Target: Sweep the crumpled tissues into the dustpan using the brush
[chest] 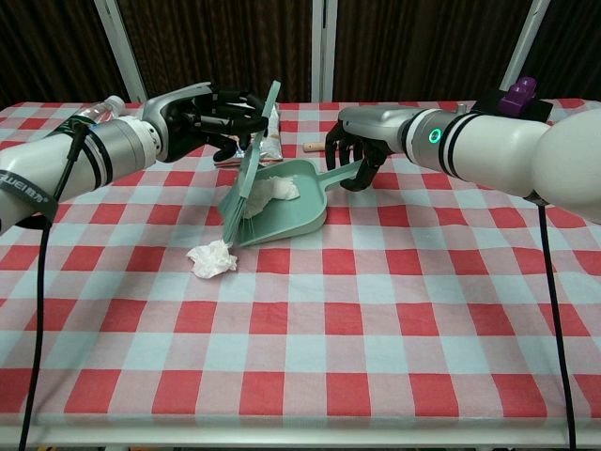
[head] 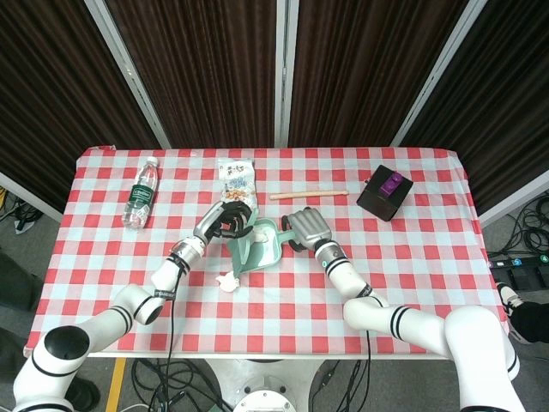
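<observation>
left hand [chest: 202, 115] fingers grip the brush [chest: 246, 178] at frame centre, bristles at the dustpan [chest: 293, 205] mouth. right hand [chest: 362, 132] fingers clasp its handle. tissues [chest: 275, 189] inside; one tissue [chest: 212, 257] lower left on the table [chest: 376, 310].

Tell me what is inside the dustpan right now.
White crumpled tissue lies in the green dustpan, with the brush bristles at the pan's mouth. The brush hides part of the inside, so the count of tissues there is unclear.
</observation>
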